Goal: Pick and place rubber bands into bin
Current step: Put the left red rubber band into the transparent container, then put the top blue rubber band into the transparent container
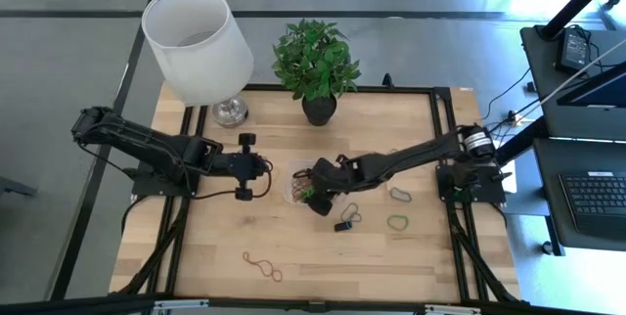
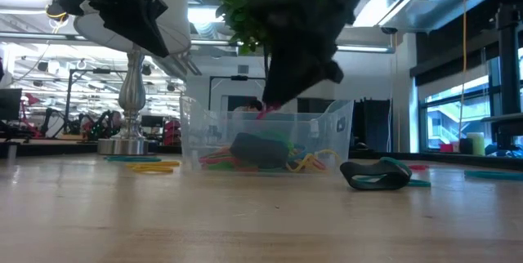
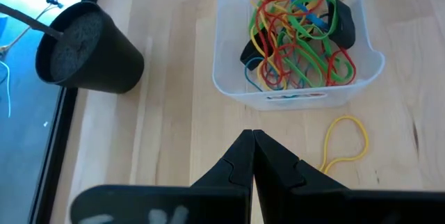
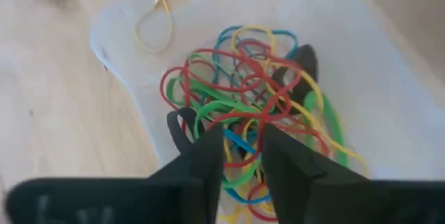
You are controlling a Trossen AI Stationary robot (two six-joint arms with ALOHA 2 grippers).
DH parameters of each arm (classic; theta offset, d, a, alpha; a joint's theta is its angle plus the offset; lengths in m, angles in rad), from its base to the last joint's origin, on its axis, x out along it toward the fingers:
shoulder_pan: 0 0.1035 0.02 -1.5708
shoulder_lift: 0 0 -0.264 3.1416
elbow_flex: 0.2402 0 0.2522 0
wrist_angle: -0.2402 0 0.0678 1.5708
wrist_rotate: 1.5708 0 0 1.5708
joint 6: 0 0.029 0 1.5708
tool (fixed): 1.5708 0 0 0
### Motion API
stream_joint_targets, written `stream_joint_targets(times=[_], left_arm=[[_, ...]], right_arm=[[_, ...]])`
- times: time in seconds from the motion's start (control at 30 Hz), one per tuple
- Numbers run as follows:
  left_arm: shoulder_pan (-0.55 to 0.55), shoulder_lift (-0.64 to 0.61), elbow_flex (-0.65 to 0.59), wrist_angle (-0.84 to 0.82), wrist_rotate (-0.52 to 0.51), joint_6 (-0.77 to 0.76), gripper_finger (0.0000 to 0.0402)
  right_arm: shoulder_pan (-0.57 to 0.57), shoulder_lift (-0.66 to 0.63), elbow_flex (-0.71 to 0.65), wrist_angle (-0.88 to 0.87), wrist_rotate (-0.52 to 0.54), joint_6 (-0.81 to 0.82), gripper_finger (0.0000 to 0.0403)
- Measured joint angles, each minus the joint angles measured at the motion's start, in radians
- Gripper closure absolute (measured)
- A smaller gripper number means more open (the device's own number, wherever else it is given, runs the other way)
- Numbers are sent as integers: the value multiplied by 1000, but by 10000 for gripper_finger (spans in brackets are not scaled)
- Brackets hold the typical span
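Nearest the table's front edge, the high view alone shows one red-and-tan rubber band [image 1: 264, 265]; four more bands [image 1: 397, 222] lie right of centre. Mid-table, the right gripper [image 4: 241, 156], jaws slightly spread, hangs over the bin [image 3: 229, 85] and its tangled rubber bands [image 3: 299, 33]. Beside it the left gripper [image 3: 253, 139] waits, jaws pressed together, one yellow band [image 3: 345, 140] lying before it.

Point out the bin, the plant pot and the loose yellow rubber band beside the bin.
bin [image 3: 229, 85]: left wrist view, clear near corner wall.
plant pot [image 3: 104, 67]: left wrist view, dark side wall.
yellow rubber band [image 3: 363, 140]: left wrist view, strand of its loop.
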Motion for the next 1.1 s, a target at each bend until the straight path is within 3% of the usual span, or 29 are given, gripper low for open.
stream_joint_targets(times=[0.2,0.4,0.6,0.8,1.1], left_arm=[[0,0,0,0,0,-6,396],[0,0,0,0,-20,-7,379],[40,0,0,-13,-62,-40,348],[174,25,-1,-139,59,-137,307],[312,175,-1,-163,191,-40,272]], right_arm=[[-6,-91,0,-85,-1,25,251],[-6,-165,0,-187,0,57,229],[10,-219,0,-287,2,79,240],[74,-279,-18,-419,0,164,268],[212,-432,-277,-360,20,488,294]])
